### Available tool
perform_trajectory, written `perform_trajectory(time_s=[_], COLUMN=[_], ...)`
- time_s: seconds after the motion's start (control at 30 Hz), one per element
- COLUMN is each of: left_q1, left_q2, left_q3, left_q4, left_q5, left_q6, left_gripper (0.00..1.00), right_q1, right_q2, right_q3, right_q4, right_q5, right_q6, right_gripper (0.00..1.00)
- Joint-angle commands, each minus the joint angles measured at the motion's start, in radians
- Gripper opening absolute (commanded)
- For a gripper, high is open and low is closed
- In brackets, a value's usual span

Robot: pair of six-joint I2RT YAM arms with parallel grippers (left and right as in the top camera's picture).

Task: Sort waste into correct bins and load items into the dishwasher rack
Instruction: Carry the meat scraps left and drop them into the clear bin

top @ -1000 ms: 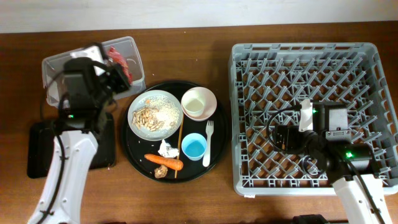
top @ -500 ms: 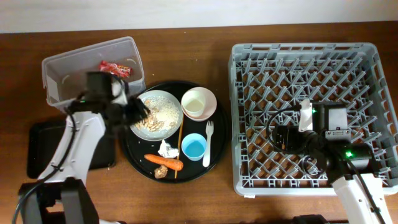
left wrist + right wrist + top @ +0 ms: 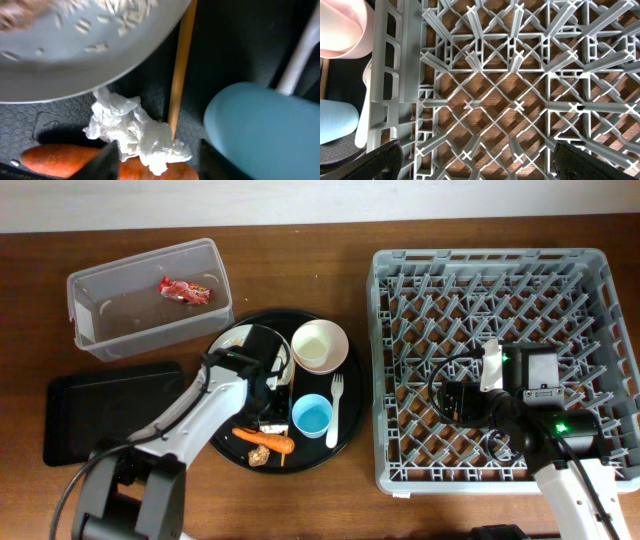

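The left gripper [image 3: 160, 161] hangs half open, empty, astride the small crumpled white tissue [image 3: 135, 131] toward the counter's near edge. I'd drop straight and pinch its bulk, clear of the orange carrot [image 3: 55, 155] and thin wooden stick [image 3: 182, 65]. The right gripper [image 3: 482, 157] gapes empty too.

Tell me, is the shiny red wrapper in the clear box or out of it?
In. The overhead view shows the red wrapper lying on the floor of the clear tub, within its walls.

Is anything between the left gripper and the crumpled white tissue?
Nothing visible covers the white tissue, which sits just ahead of the open left gripper. A wooden stick runs along its right side and the carrot lies against it.
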Motion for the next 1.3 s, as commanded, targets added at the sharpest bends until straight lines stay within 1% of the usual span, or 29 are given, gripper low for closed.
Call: perform_trajectory(time_s=[0.0, 0.03, 0.1, 0.13, 0.17, 0.2, 0.27, 0.3, 0.33, 0.37, 0.4, 0.43, 0.47, 0.5, 0.53, 0.6, 0.63, 0.67, 0.73, 0.83, 0.87, 0.9, 1.0, 1.1, 1.13, 1.17, 1.2, 1.23, 1.27], left_q1=[-0.008, -0.008, -0.008, -0.006, 0.006, 0.022, 0.100, 0.132, 0.184, 0.222, 0.284, 0.342, 0.380, 0.414, 0.429, 0.435, 0.436, 0.436, 0.437, 0.437, 0.437, 0.437, 0.437, 0.437, 0.438, 0.439, 0.450, 0.451, 0.453], left_q2=[0.045, 0.045, 0.045, 0.045, 0.044, 0.044, 0.038, 0.038, 0.038, 0.038, 0.038, 0.038, 0.040, 0.048, 0.062, 0.130, 0.171, 0.204, 0.223, 0.222, 0.222, 0.222, 0.222, 0.222, 0.222, 0.222, 0.220, 0.217, 0.218], left_q3=[-0.014, -0.014, -0.014, -0.011, 0.003, 0.031, 0.172, 0.228, 0.315, 0.370, 0.452, 0.491, 0.492, 0.491, 0.491, 0.491, 0.491, 0.491, 0.491, 0.491, 0.491, 0.491, 0.491, 0.493, 0.503, 0.530, 0.576, 0.605, 0.606], left_q4=[-0.027, -0.027, -0.027, -0.027, -0.035, -0.061, -0.174, -0.190, -0.201, -0.196, -0.156, -0.060, 0.043, 0.141, 0.203, 0.274, 0.287, 0.293, 0.292, 0.259, 0.222, 0.132, 0.008, -0.013, -0.012, -0.015, -0.021, -0.015, 0.021], left_q5=[-0.007, -0.007, -0.008, -0.008, -0.008, -0.008, -0.009, -0.009, -0.012, -0.013, -0.058, -0.101, -0.113, -0.113, -0.113, -0.174, -0.185, -0.191, -0.190, -0.190, -0.190, -0.190, -0.190, -0.190, -0.191, -0.191, -0.161, -0.248, -0.244], left_q6=[0.010, 0.010, 0.010, 0.011, 0.011, 0.011, 0.023, 0.060, 0.069, 0.084, 0.094, 0.094, 0.094, 0.094, 0.094, 0.094, 0.094, 0.094, 0.094, 0.094, 0.094, 0.094, 0.094, 0.094, 0.113, 0.185, 0.135, 0.180, 0.073], left_gripper=[0.44, 0.33, 0.15, 0.07, 0.01, 0.00, 0.00, 0.00, 0.00, 0.01, 0.01, 0.01, 0.07, 0.07, 0.14, 0.27, 0.48, 0.59, 0.61, 0.62, 0.62, 0.63, 0.62, 0.62, 0.62, 0.62, 0.62, 0.57, 0.54], right_q1=[-0.005, -0.005, -0.005, -0.005, -0.005, -0.005, -0.005, -0.005, -0.005, -0.005, -0.005, -0.005, -0.005, -0.005, -0.005, -0.005, -0.005, -0.005, -0.005, -0.005, -0.005, -0.005, -0.005, -0.005, -0.005, -0.005, -0.005, -0.005, -0.005], right_q2=[-0.004, -0.004, -0.004, -0.004, -0.004, -0.004, -0.004, -0.004, -0.004, -0.004, -0.004, -0.004, -0.004, -0.004, -0.004, -0.004, -0.004, -0.004, -0.004, -0.004, -0.004, -0.004, -0.004, -0.004, -0.004, -0.004, -0.004, -0.004, -0.004], right_q3=[0.019, 0.019, 0.019, 0.019, 0.019, 0.019, 0.019, 0.019, 0.019, 0.019, 0.019, 0.019, 0.019, 0.019, 0.019, 0.019, 0.019, 0.019, 0.019, 0.019, 0.019, 0.019, 0.019, 0.019, 0.019, 0.019, 0.019, 0.019, 0.019], right_q4=[-0.001, -0.001, -0.001, -0.001, -0.001, -0.001, 0.000, 0.000, 0.000, 0.000, 0.000, 0.000, 0.000, 0.000, 0.000, 0.000, 0.000, 0.000, 0.000, 0.000, 0.000, 0.000, 0.000, 0.000, 0.000, 0.000, 0.000, -0.001, -0.001], right_q5=[0.013, 0.013, 0.013, 0.013, 0.013, 0.013, 0.013, 0.013, 0.013, 0.013, 0.013, 0.013, 0.013, 0.013, 0.013, 0.013, 0.013, 0.013, 0.013, 0.013, 0.013, 0.013, 0.013, 0.013, 0.013, 0.013, 0.013, 0.012, 0.013], right_q6=[0.001, 0.001, 0.001, 0.001, 0.001, 0.001, 0.001, 0.001, 0.001, 0.001, 0.001, 0.001, 0.001, 0.001, 0.001, 0.001, 0.001, 0.001, 0.001, 0.001, 0.001, 0.001, 0.001, 0.001, 0.001, 0.001, 0.001, 0.001, 0.001], right_gripper=[0.99, 0.99, 0.99, 0.99, 0.99, 0.99, 0.99, 0.99, 0.99, 0.99, 0.99, 0.99, 0.99, 0.99, 0.99, 0.99, 0.99, 0.99, 0.99, 0.99, 0.99, 0.99, 0.99, 0.99, 0.99, 0.99, 0.99, 0.99, 0.99])
